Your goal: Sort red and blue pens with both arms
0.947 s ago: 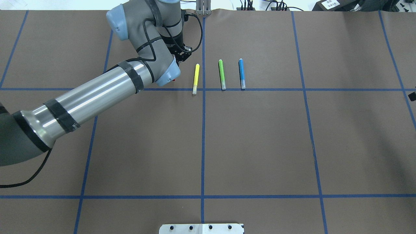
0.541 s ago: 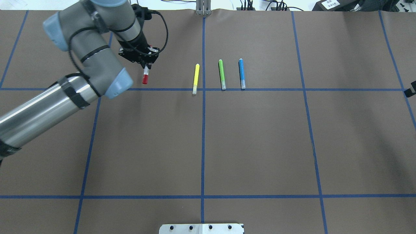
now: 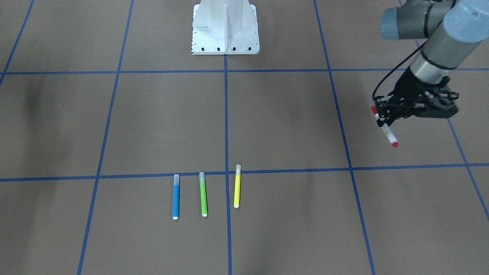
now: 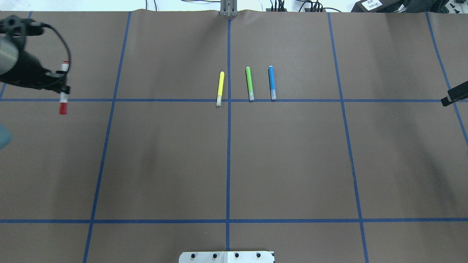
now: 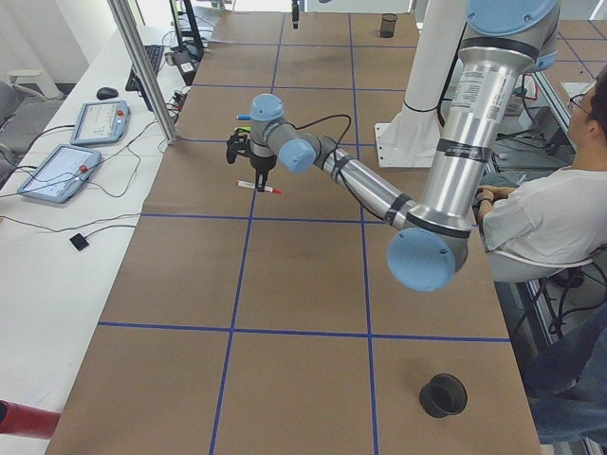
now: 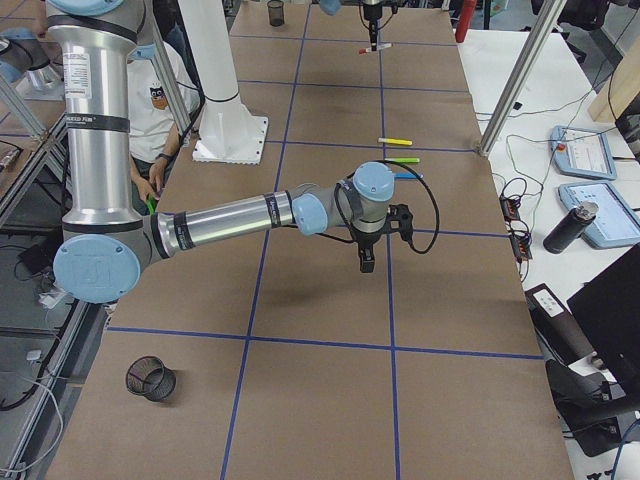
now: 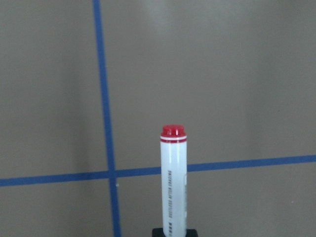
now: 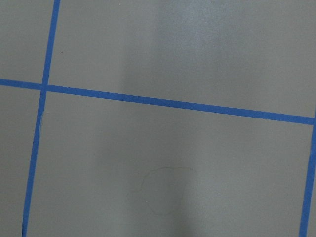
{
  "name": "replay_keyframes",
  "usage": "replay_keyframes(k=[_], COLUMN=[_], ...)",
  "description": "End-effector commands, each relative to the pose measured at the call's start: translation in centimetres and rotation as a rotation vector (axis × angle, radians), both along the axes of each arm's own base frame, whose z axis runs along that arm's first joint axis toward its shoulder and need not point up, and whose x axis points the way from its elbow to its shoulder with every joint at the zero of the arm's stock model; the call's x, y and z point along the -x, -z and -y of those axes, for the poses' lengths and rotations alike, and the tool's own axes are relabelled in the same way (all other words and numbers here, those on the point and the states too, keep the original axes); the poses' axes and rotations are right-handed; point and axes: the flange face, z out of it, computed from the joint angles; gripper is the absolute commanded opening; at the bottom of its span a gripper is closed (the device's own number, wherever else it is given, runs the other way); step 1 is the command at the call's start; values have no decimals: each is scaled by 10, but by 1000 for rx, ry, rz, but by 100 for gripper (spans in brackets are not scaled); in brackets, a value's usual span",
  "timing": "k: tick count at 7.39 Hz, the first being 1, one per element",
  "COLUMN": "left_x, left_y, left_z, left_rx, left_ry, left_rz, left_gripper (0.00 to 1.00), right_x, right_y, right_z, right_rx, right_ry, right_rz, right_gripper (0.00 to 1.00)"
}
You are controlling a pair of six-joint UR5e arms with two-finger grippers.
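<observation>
Brown paper crossed by blue tape lines covers the table (image 4: 164,164). The left arm's black two-finger gripper (image 3: 382,118) is clamped on the white-barrelled pen with red cap and red end (image 3: 389,134), held above the table's far left. The small black print along its barrel is unreadable. The blue-barrelled pen with clear cap (image 4: 271,82) lies far centre, just right of a green marker (image 4: 249,83) and a yellow marker (image 4: 220,87). The right arm's black gripper (image 6: 367,260) hangs over the paper at the right; whether its jaws are apart cannot be told.

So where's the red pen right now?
The red pen is at the overhead view's far left, held off the table in the left arm's fingers, far from the yellow pen, green pen and blue pen lying mid-table.
</observation>
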Motion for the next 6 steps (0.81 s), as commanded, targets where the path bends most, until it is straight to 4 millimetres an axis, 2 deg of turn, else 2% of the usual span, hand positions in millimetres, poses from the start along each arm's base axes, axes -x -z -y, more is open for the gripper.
replay_keyframes(k=[1,2,3,4,5,6], left_x=[103,125,160,190,218,236], left_y=[-88,-121,-142,-187,-247,-301], left_z=[-92,-124,-143,-165,-185,-216], left_rx=[-95,-122,-125,-144,-182,-184], left_ry=[120,163,245,303,369,386], left_rz=[-18,-27,-21,-15,-29,-67], left_gripper=[0,0,0,0,0,0], right_x=[6,8,8,9,9,10], right_y=[-2,-2,-4,-2,-4,-4], right_z=[6,11,12,14,14,14], right_rx=[3,2,6,3,6,6], right_ry=[5,6,6,6,7,9], right_rz=[-1,-2,-3,-1,-3,-3], right_gripper=[100,100,100,100,100,100])
